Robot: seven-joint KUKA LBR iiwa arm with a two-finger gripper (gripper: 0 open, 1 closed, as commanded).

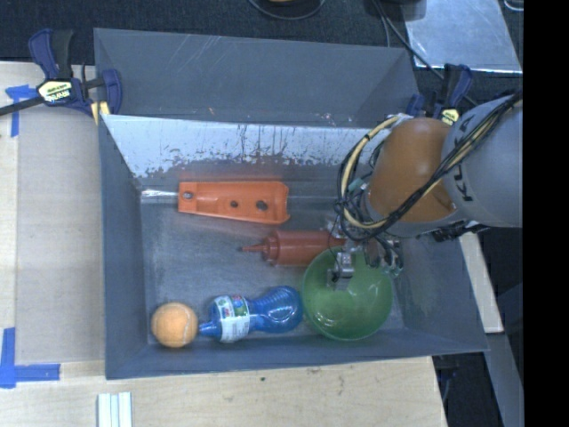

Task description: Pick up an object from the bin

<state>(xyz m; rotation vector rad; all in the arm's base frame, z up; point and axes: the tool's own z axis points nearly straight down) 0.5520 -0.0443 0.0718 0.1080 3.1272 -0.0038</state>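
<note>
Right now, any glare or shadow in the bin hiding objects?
Camera view: light washes the bin's back wall pale. Same view: the arm shades the right corner round the gripper and the green bowl. The orange ball and blue bottle lie evenly lit.

Single camera, set above the grey metal bin (124,265), looking down with a slight tilt. Inner face of the far wall (258,78) shows at frame top. Near enough that the bin takes most of the frame, all four walls included. Arm (480,167) enters from frame right.
</note>
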